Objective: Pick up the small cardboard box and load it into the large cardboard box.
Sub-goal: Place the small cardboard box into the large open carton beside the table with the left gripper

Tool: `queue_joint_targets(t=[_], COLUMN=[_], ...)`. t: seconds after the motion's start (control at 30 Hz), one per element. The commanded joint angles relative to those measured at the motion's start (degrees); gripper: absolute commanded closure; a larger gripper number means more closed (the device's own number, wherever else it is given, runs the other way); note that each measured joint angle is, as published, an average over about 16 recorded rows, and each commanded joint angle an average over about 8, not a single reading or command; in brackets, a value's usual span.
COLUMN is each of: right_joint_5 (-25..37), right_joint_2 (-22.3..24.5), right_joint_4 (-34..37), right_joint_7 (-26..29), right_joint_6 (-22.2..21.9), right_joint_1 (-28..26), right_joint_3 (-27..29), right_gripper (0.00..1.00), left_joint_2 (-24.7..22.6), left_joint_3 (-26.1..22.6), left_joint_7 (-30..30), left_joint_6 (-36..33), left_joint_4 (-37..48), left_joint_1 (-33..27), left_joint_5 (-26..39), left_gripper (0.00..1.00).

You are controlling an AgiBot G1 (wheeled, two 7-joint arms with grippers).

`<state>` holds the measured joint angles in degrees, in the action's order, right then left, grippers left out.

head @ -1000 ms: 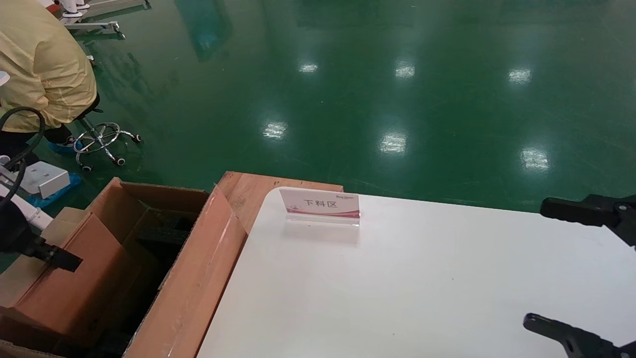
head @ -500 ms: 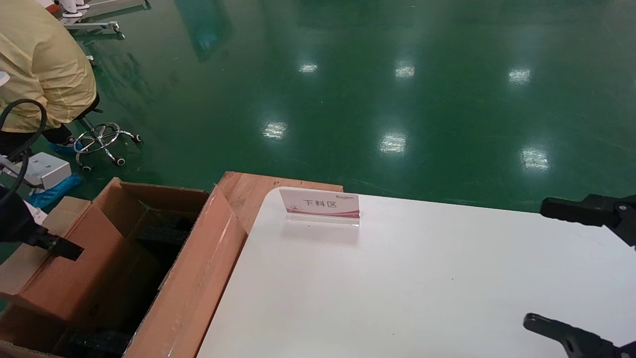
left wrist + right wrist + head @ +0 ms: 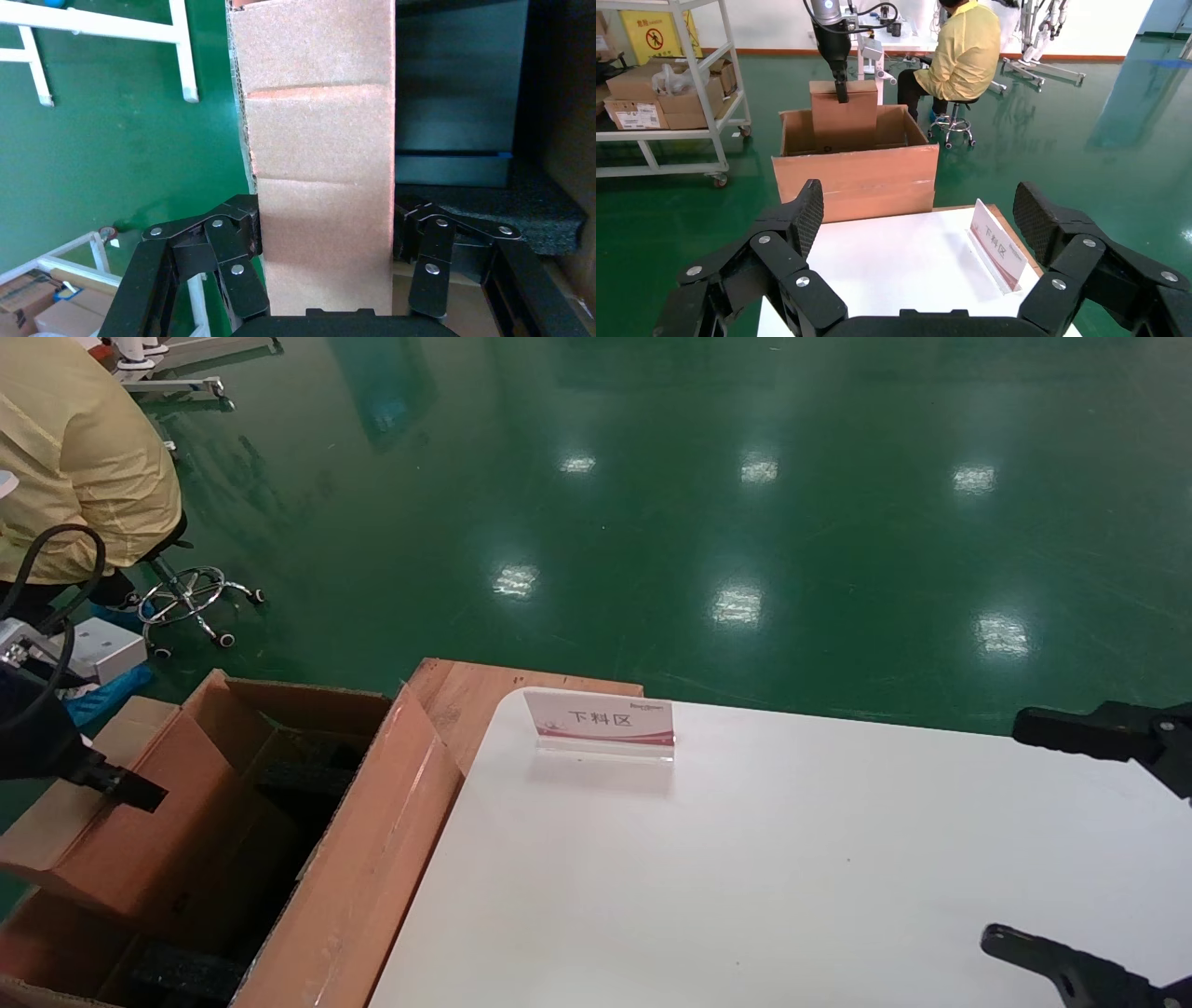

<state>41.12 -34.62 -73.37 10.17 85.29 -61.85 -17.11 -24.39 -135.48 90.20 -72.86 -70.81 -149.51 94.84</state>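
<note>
My left gripper [image 3: 126,791] is shut on the small cardboard box [image 3: 140,831], reddish-brown and held on end by its upper edge. The box hangs in the open top of the large cardboard box [image 3: 372,859], by its left wall. Black foam [image 3: 186,975] lies at the bottom. In the left wrist view the small box [image 3: 320,161] fills the gap between the fingers [image 3: 235,242], with foam [image 3: 492,210] beside it. The right wrist view shows the small box [image 3: 843,119] standing in the large box [image 3: 856,179]. My right gripper [image 3: 1004,829] is open over the table's right side.
A white table [image 3: 745,877] carries a pink-and-white sign [image 3: 601,719]. A reddish wooden board [image 3: 466,696] lies to the right of the large box. A person in yellow [image 3: 74,458] sits on a wheeled stool [image 3: 191,598] at the far left. A shelf cart [image 3: 666,91] stands beyond.
My left gripper and the small box have shifted slightly right in the head view, baring more foam at the large box's bottom. The right arm has not moved.
</note>
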Motion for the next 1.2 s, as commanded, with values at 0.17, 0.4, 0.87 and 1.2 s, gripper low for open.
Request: queue_joint_targets(t=[0.17,0.4,0.87,1.2], right_joint_5=[-0.01,-0.03,-0.05,-0.07], right_joint_2=[0.01,0.02,0.03,0.04], right_joint_4=[0.00,0.00,0.00,0.01], right_joint_7=[-0.01,-0.02,-0.04,-0.05], right_joint_6=[-0.01,-0.02,-0.03,-0.06], right_joint_1=[0.00,-0.01,-0.02,-0.01], right_joint_3=[-0.02,-0.04,-0.08,-0.10], right_gripper=[0.00,0.00,0.00,0.00], left_joint_2=[-0.18,-0.14,-2.16,-4.19], left_joint_3=[-0.33,-0.72,-0.56,-0.29], left_joint_7=[-1.45,-3.38,-8.05,-9.87], left_joint_6=[2.13,4.39,8.23,7.83], left_joint_4=[2.36,5.40,13.93,18.38], left_joint_1=[2.48,5.51,12.09,15.50], left_joint_5=[-0.67,-1.84,-6.04,-9.30], left_gripper=[1.00,1.00,1.00,0.10])
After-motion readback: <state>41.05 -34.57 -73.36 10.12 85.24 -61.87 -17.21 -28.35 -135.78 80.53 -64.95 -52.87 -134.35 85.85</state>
